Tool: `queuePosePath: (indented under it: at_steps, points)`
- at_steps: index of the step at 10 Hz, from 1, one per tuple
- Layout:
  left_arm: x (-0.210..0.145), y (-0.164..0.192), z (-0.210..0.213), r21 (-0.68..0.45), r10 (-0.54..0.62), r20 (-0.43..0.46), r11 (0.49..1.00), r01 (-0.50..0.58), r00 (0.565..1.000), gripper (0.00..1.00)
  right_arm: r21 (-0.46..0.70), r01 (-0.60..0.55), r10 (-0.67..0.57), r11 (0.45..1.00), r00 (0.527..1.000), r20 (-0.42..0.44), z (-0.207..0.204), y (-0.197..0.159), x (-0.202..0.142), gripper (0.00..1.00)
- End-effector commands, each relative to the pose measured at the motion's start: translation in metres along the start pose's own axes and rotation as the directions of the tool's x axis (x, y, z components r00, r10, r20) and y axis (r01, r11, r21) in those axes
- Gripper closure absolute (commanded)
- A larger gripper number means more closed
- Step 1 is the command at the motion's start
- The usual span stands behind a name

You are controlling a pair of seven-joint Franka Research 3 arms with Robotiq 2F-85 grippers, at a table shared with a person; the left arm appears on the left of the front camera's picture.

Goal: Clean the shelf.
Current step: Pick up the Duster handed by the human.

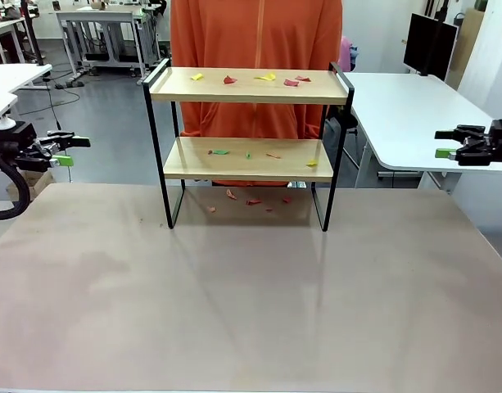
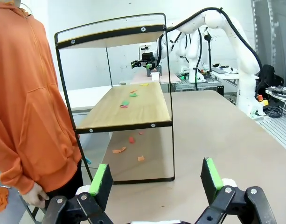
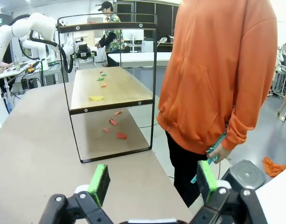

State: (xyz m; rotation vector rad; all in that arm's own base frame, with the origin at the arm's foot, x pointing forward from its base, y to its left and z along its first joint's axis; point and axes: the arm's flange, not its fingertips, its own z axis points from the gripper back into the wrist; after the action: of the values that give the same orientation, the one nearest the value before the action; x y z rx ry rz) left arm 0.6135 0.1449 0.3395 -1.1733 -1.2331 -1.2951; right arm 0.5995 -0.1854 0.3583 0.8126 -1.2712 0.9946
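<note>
Left fingers: spread wide, nothing between them, hanging out past the left edge of the table. Left wrist view agrees, with both green pads apart and empty.

Right fingers: spread wide, nothing between them, out past the table's right edge. In the right wrist view the pads stand apart and empty.

Shelf: upright on the table at its far edge, between the two sets of fingers and well apart from both. Each wrist view looks at it end-on, ahead of its own fingers.

Paper scraps in red, yellow and green lie on the top board, on the lower board, and on the table under the shelf.

A person in an orange top stands just behind the shelf, on the side away from both sets of fingers.
</note>
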Motion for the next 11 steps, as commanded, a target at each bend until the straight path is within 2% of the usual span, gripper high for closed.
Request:
queuePosePath:
  at_steps: [1,3,4,11]
  points:
    - [0.006,-0.0012,0.003,-0.001,-0.037,0.044,0.999,0.037,0.998,0.0,-0.01,-0.013,0.014,1.0,1.0,0.008,-0.0017,0.0055,0.0046,0.0]
    - [0.0084,-0.0001,0.0023,0.026,-0.029,0.063,0.999,0.027,0.998,0.0,0.029,0.001,-0.001,1.0,1.0,0.003,-0.0033,0.0056,0.0064,0.0]
    - [0.0023,-0.0005,0.0014,0.002,-0.008,0.016,1.0,0.008,1.0,0.0,0.0,-0.002,0.002,1.0,1.0,0.001,0.0003,0.0003,0.0015,0.0]
    - [0.0023,-0.0005,0.0014,0.002,-0.008,0.016,1.0,0.008,1.0,0.0,0.0,-0.002,0.002,1.0,1.0,0.001,0.0003,0.0003,0.0015,0.0]
